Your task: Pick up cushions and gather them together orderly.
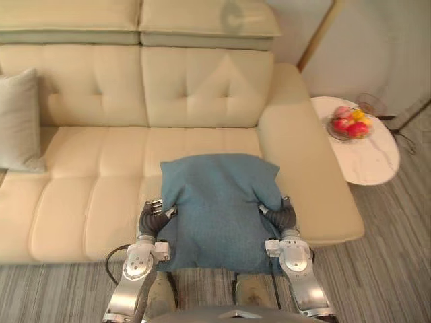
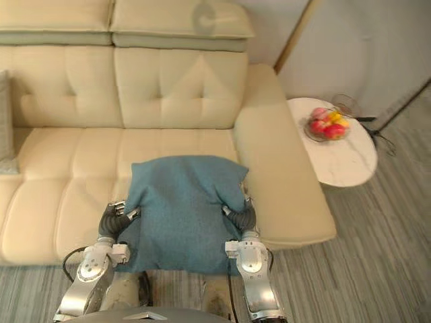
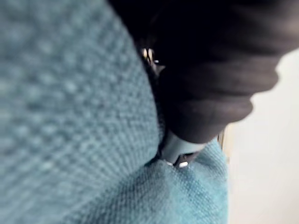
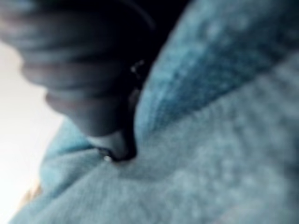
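Left hand (image 1: 151,217) against one side of the blue cushion (image 1: 219,202), right hand (image 1: 284,215) against the other. Whether either one grips or only presses, I cannot tell. That cushion overhangs the sofa's (image 1: 87,202) front edge. Two cushions in all: the pale grey cushion (image 1: 19,121) leans at the sofa's left end. One side table (image 1: 367,161), one fruit bowl (image 1: 350,124), far right. Wrist views add the blue weave up close.

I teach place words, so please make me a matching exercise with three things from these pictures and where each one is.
Things:
1. blue cushion
2. grey cushion
3. fruit bowl

Places:
A. at the left end of the sofa
B. on the white side table
C. between the left robot hand and the right robot hand

Pairs: 1-C, 2-A, 3-B.
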Controlling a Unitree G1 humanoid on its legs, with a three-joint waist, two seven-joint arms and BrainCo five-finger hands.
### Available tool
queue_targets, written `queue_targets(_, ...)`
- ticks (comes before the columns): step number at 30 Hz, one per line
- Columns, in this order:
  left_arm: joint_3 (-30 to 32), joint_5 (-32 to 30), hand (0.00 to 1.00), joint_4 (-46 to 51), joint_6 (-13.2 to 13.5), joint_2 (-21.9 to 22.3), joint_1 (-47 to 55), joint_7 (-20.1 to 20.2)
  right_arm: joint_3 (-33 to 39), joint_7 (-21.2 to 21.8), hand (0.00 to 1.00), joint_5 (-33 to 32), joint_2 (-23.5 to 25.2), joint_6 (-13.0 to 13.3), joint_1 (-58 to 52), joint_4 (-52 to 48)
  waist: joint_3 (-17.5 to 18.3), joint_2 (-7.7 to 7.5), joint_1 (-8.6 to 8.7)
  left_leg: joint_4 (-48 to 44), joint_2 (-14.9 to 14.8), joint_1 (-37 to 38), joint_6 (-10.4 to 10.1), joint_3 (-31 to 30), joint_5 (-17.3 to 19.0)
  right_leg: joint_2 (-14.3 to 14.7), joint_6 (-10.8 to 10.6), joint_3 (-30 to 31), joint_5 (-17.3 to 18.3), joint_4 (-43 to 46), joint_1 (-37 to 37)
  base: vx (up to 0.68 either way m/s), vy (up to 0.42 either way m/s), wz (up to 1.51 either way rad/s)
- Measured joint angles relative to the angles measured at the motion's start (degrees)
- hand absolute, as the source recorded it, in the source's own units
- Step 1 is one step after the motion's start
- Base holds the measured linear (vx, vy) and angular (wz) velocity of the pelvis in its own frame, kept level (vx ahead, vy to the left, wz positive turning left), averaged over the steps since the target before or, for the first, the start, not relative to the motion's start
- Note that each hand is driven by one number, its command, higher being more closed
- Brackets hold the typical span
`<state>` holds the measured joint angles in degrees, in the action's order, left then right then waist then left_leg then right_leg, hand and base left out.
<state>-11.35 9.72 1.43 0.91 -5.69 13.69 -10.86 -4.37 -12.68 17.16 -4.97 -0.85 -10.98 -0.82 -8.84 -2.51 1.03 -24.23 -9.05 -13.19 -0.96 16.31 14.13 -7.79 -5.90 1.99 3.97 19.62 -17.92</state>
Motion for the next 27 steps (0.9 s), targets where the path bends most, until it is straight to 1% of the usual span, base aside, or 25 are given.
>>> queue_targets(1,0.00,-0.25,1.00,0.00,-0.01,-0.01,-0.09,0.06,0.04,0.06,1.00,-0.01,-0.08,0.00,-0.06,0.00,0.35,-0.67,0.58,0.83,0.40,0.26,-0.26,-0.17,-0.24,1.22,0.57,-1.52,-0.73,-4.08,0.06,0.12,-0.032,0.41)
queue_targets(2,-0.32,-0.77,1.00,-0.75,-0.03,0.72,-0.73,0.39,0.48,-0.01,1.00,-0.50,-0.56,0.06,0.02,-0.11,0.11,-0.23,1.81,0.74,1.87,-0.24,-1.00,-2.22,-0.20,2.00,0.62,-1.09,-3.92,-7.04,1.10,0.12,-0.059,0.59)
queue_targets(3,-0.40,-1.06,1.00,-0.95,-0.08,1.24,-1.01,0.62,0.71,-0.02,1.00,-1.09,-1.18,0.06,0.08,-0.10,-0.05,0.67,1.85,0.66,1.83,-0.46,-1.46,-2.95,-0.08,2.09,1.19,-2.24,-3.80,-6.83,1.29,0.16,-0.043,0.66)
queue_targets(4,-0.37,-1.08,1.00,-0.91,-0.07,1.89,-1.20,1.08,0.76,0.00,1.00,-1.66,-2.29,0.07,0.13,-0.11,0.01,1.88,1.77,0.31,1.66,-1.07,-1.71,-3.98,-0.17,2.10,1.15,-3.75,-3.61,-6.55,1.39,0.14,-0.020,0.36)
queue_targets(5,-0.36,-1.08,1.00,-0.91,-0.07,2.05,-1.34,1.12,0.73,0.03,1.00,-1.77,-2.57,0.07,0.16,-0.11,0.00,2.44,1.53,0.21,1.55,-1.23,-1.91,-4.65,-0.31,2.10,0.97,-4.51,-3.40,-6.49,1.58,0.20,-0.034,0.44)
queue_targets(6,-0.29,-1.08,1.00,-0.89,-0.07,2.33,-1.47,1.10,0.65,0.01,1.00,-2.14,-2.39,0.06,0.12,-0.16,-0.02,3.29,1.06,0.09,1.21,-1.35,-2.60,-6.57,-0.90,2.09,1.10,-6.12,-2.57,-5.92,2.20,0.19,-0.073,0.46)
queue_targets(7,-0.12,-1.06,1.00,-0.86,-0.07,2.48,-1.45,1.09,0.62,0.00,1.00,-2.16,-2.23,0.06,-0.05,-0.43,-0.17,3.66,0.75,-1.40,0.83,-1.56,-2.95,-7.60,-1.14,2.08,1.03,-7.38,-1.79,-5.58,3.26,0.18,-0.087,0.49)
queue_targets(8,-0.07,-1.06,1.00,-0.86,-0.07,2.55,-1.45,1.09,0.62,-0.02,1.00,-2.16,-2.25,0.06,-0.24,-0.73,-0.44,4.00,0.64,-3.47,0.35,-1.96,-2.95,-8.29,-1.14,2.22,1.19,-8.28,-1.27,-5.58,4.39,0.15,-0.092,0.47)
queue_targets(9,-0.05,-1.04,1.00,-0.71,-0.07,2.77,-1.12,1.09,0.59,-0.05,1.00,-2.29,-2.30,0.05,-1.10,-1.81,-0.70,4.30,-0.28,-8.88,-0.71,-2.63,-2.88,-8.60,-1.27,2.53,1.32,-9.61,0.09,-5.20,6.89,0.14,-0.078,0.37)
queue_targets(10,-0.03,-1.03,1.00,-0.12,-0.07,2.98,-0.67,1.09,0.48,-0.09,1.00,-2.43,-2.29,0.06,-2.16,-3.79,-0.73,4.47,-1.03,-11.95,-1.47,-2.85,-3.13,-8.41,-1.53,2.65,1.42,-10.05,1.24,-4.53,8.23,0.12,-0.069,0.29)
queue_targets(11,0.01,-1.03,1.00,0.49,-0.06,3.05,-0.34,1.09,0.43,-0.12,1.00,-3.00,-2.29,0.06,-2.85,-5.41,-0.68,4.58,-1.29,-13.06,-1.81,-2.89,-3.18,-8.31,-1.63,2.70,1.49,-10.36,1.89,-4.28,8.96,0.11,-0.036,0.19)
queue_targets(12,0.18,-0.97,1.00,1.78,-0.05,3.11,-0.12,1.09,0.37,-0.27,1.00,-3.55,-2.29,0.10,-3.70,-8.27,-0.63,4.59,-1.57,-13.73,-2.06,-2.94,-3.02,-8.21,-1.75,2.64,1.55,-10.55,2.71,-4.13,9.46,0.08,-0.009,0.18)
queue_targets(14,0.67,-0.96,1.00,3.46,0.23,3.73,-0.14,1.09,0.39,-0.44,1.00,-3.94,-2.28,0.19,-4.02,-11.08,-0.54,4.51,-1.89,-12.45,-2.02,-2.80,-3.02,-8.06,-1.75,2.71,1.64,-10.66,2.72,-4.82,9.39,0.05,0.000,0.10)
queue_targets(17,1.13,-0.98,1.00,3.88,0.47,4.55,-0.33,1.09,0.58,-0.48,1.00,-3.96,-2.09,0.70,-3.66,-11.87,0.87,4.39,-1.93,-1.48,-0.66,0.05,-3.26,-8.11,-1.89,3.22,1.90,-10.68,-0.34,-9.62,9.00,0.03,-0.014,-0.01)
queue_targets(19,1.12,-1.04,1.00,3.76,0.45,4.54,-0.72,1.09,1.11,-0.44,1.00,-3.92,-1.76,0.66,-3.17,-11.60,0.86,4.37,-1.83,3.72,-0.16,1.65,-4.07,-7.85,-2.67,3.43,2.01,-10.66,-1.68,-11.53,8.69,0.03,-0.012,-0.08)
queue_targets(20,1.10,-1.07,1.00,3.42,0.42,4.50,-0.61,1.09,1.27,-0.43,1.00,-3.91,-1.38,0.66,-3.21,-11.36,0.92,4.20,-1.87,6.24,0.27,2.62,-4.14,-7.03,-3.77,3.40,2.29,-10.33,-2.73,-12.80,8.70,0.01,0.000,-0.15)
queue_targets(21,1.09,-1.10,1.00,3.31,0.41,4.44,-0.60,1.09,1.27,-0.44,1.00,-3.91,-1.27,0.66,-3.18,-11.23,0.91,4.14,-1.84,7.27,0.44,3.05,-4.05,-6.71,-4.15,3.34,2.34,-10.15,-3.10,-13.21,8.71,-0.01,0.000,-0.26)
queue_targets(23,1.09,-1.15,1.00,2.76,0.42,3.80,-1.05,1.09,1.27,-0.45,1.00,-3.92,-1.21,0.66,-1.42,-8.64,0.94,3.98,-1.72,11.34,0.86,4.30,-4.15,-5.34,-5.06,3.73,2.53,-8.62,-5.01,-15.74,8.20,-0.03,0.000,-0.35)
queue_targets(26,1.23,-1.26,1.00,1.38,0.41,2.75,-2.66,0.91,1.20,-0.49,1.00,-3.92,-0.85,0.62,1.18,-6.07,0.78,3.29,-1.69,13.70,1.53,3.90,-3.86,-3.90,-6.23,3.98,2.58,-7.09,-7.97,-19.50,7.50,-0.05,-0.002,-0.34)
queue_targets(27,1.69,-1.61,1.00,1.18,0.41,2.39,-3.26,0.41,1.12,-0.57,1.00,-3.93,-0.33,0.62,2.39,-4.95,0.96,2.81,-1.73,14.02,1.74,2.98,-3.80,-3.12,-6.46,3.98,2.63,-5.95,-9.32,-20.96,6.52,-0.08,0.005,-0.36)
